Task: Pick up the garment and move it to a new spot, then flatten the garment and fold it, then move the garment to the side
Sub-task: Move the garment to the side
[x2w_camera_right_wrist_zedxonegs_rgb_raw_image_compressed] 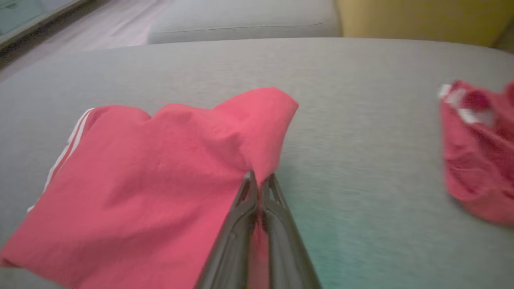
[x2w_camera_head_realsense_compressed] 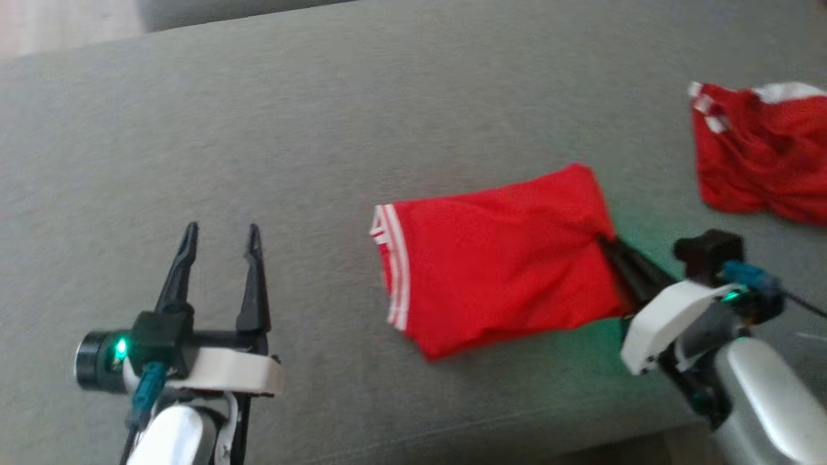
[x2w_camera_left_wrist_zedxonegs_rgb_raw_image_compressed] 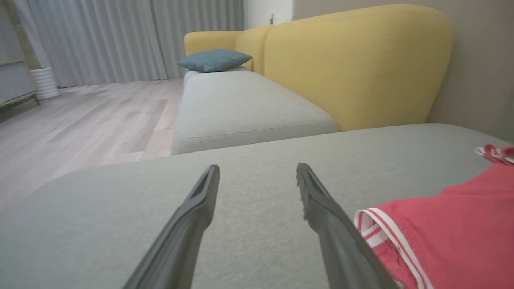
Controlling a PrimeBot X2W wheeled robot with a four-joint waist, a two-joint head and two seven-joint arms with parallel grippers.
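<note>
The right claw, closed, pinches the red garment on the grey cushion.

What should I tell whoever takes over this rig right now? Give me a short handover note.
Left tool: open and empty, over the grey sofa cushion, to the left of the red shorts.
Right tool: shut on the shorts' right edge.
Shorts: lying mid-cushion in a compact, roughly rectangular shape, white-striped hem toward the left tool. A second red garment lies crumpled at the far right.
Done: the shorts look flattened and folded.
Left: move them to the side, then release.
</note>
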